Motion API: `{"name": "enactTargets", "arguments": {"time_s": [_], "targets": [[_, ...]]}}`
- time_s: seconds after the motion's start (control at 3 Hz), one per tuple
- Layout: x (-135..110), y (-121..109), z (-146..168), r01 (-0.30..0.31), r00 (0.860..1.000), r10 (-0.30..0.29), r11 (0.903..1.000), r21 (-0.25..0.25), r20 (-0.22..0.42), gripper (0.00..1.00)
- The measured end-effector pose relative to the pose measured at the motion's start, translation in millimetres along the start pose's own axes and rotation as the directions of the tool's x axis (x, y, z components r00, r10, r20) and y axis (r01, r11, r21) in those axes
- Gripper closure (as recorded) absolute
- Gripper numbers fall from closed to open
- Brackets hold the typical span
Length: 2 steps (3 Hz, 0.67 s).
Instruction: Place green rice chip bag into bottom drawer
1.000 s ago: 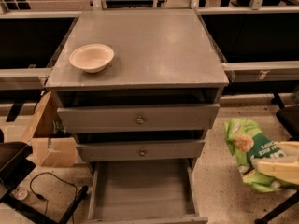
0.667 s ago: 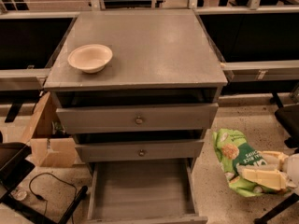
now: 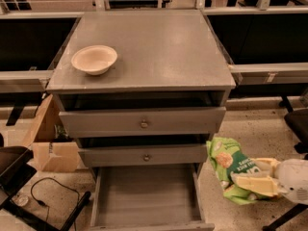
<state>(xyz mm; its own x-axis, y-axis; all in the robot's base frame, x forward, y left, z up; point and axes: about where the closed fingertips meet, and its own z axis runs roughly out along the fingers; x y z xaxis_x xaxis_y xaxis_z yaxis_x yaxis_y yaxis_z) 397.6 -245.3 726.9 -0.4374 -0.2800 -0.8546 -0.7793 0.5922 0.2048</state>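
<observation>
Low down and nearest me, the pincer (image 3: 245, 174) reached in from the right, its cream fingers (image 3: 255, 184) closed on the green rice chip bag (image 3: 227, 165), one across the lower part of the label and the other higher up behind it. The crumpled bag stuck out leftward from the pincer's tips and hung over the speckled floor (image 3: 260, 129), not over any drawer. Just to the pincer's left the bottom drawer (image 3: 144, 196) stood pulled out, its plank-like floor bare, with its right wall close beside the bag; whether the two touched I could not tell. Much farther left of the pincer, on the floor, lay a looping black cable (image 3: 45, 196) and, beyond it, an open cardboard box (image 3: 53, 155) against the bench's side. Above the open tray and up-left of the pincer sat the middle drawer (image 3: 110, 156), and over that the top drawer (image 3: 106, 122), each with a round metal knob and each drawn out a little. Farthest from the pincer, on the grey top of the bench (image 3: 163, 47), a cream bowl (image 3: 94, 59) stood upright near the left edge.
</observation>
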Motion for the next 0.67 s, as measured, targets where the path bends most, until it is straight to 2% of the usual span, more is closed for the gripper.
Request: {"name": "enactTargets", "arguments": {"time_s": [0.33, 0.67], "targets": [[27, 19, 62, 0.026, 0.997, -0.029, 0.9985, -0.049, -0.072, 1.0], [72, 38, 133, 0.015, 0.989, -0.027, 0.9964, -0.083, -0.143, 1.0]]}}
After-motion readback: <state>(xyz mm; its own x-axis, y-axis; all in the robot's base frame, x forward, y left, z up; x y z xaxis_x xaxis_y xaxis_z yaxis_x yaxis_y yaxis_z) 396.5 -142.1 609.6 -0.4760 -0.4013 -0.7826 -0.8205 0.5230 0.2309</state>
